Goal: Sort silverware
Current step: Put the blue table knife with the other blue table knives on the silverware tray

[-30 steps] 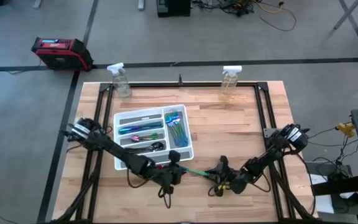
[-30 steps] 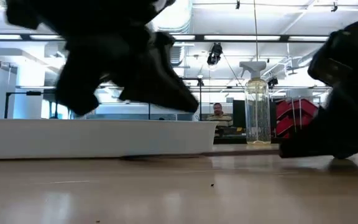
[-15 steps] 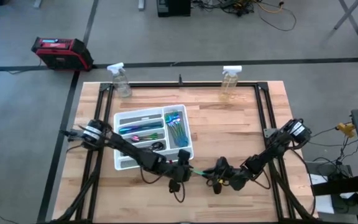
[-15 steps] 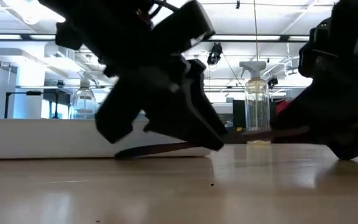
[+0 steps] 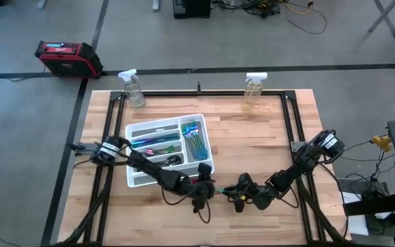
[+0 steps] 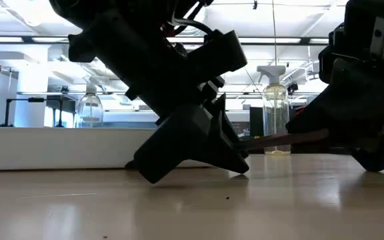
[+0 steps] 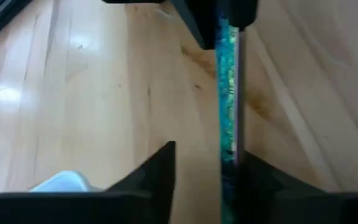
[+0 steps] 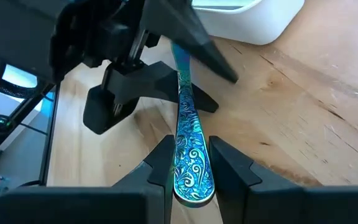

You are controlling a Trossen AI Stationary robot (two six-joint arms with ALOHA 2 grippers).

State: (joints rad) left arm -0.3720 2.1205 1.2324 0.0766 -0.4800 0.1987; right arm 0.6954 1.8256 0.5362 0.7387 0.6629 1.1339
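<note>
Teal utensil [image 8: 188,152] spanning both low pincers

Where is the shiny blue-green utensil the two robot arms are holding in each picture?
High view: teal utensil low in the middle, between the left tool and right tool.
Low view: a dark thin bar, right of centre.
Left wrist view: a teal strip running down the picture beside one finger.
Right wrist view: patterned handle between the fingers.
Shared landmark: the white tray.

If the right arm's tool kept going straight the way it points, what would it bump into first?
Probably the left tool, which faces it along the iridescent teal utensil handle that the right tool grips. The white plastic tray lies beyond; depth is uncertain.
</note>
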